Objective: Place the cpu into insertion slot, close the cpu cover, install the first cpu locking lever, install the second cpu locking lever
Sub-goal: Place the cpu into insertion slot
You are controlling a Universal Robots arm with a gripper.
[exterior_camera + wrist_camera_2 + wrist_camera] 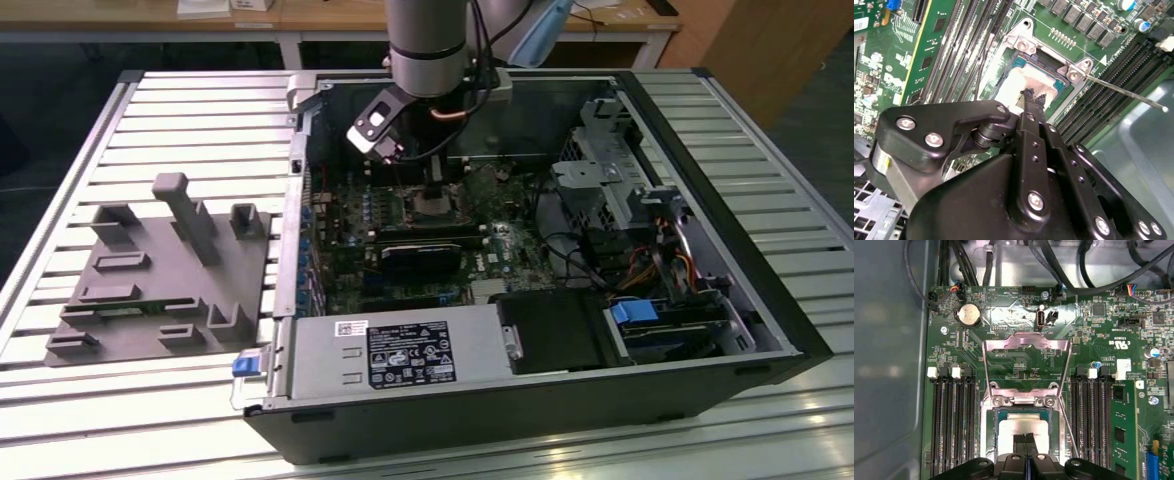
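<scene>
Jaws were clenched tip to tip, black fingertips (1030, 96) down at the cpu (1013, 84), which sat flat inside the insertion slot (1023, 46); whether they actually touched its dull silvery top, I couldn't tell. In the first wrist view the cpu cover (1026, 341), a thin shiny metal frame, stood swung up off the slot, so the socket mouth was open. One locking lever (1124, 93), a slim steel rod, stuck out free above the long black memory slots (1134, 60) that hemmed the socket on both sides. Out wide, the arm (430, 50) reached down into the open computer case (561, 420), which lay on a ribbed metal tabletop (200, 110). A grey moulded fixture (160, 270) lay just beside it, on the exterior view's left.
</scene>
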